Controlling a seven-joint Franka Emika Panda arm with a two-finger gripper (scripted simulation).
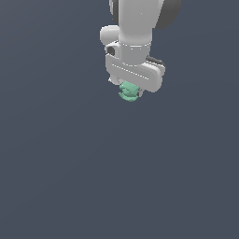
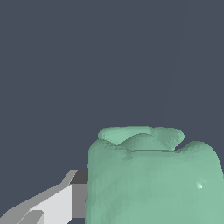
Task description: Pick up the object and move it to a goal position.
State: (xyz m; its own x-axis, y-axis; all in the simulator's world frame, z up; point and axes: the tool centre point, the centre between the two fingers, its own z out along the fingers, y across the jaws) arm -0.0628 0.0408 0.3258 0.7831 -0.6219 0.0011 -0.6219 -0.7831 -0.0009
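A: Exterior view first. What is on record?

B: One white arm (image 1: 135, 28) enters from the top edge, smooth and matte, with a rounded cylindrical wrist and a wide, flat-sided hand block. Below that block sits the gripper (image 1: 130, 93). The object (image 1: 129, 91) protrudes from under it: a small mint-green lump, chunky, with rounded ridges stacked along its sides, much smaller than the hand block.

A: Fingers?

B: One grey fingertip shows at the object's right side; the rest is hidden behind the hand block and the object in this view. The object hangs directly under the hand, touching it, with plain dark grey-blue ground (image 1: 56, 177) all around, flat and featureless. I cannot tell from this view whether the object rests on that ground or is clear of it.

A: Wrist view?

B: The object (image 2: 153, 179) fills the lower part of the picture at close range. Its surface is smooth and slightly glossy, with a small highlight, lobed edges and a raised scalloped crown. One finger (image 2: 57, 203), white with a grey angular tip and a dark pad, lies flush against the object's side. The opposite finger is out of frame.

A: Finding?

B: Fingers pinching the object; contact confirmed on one side only.
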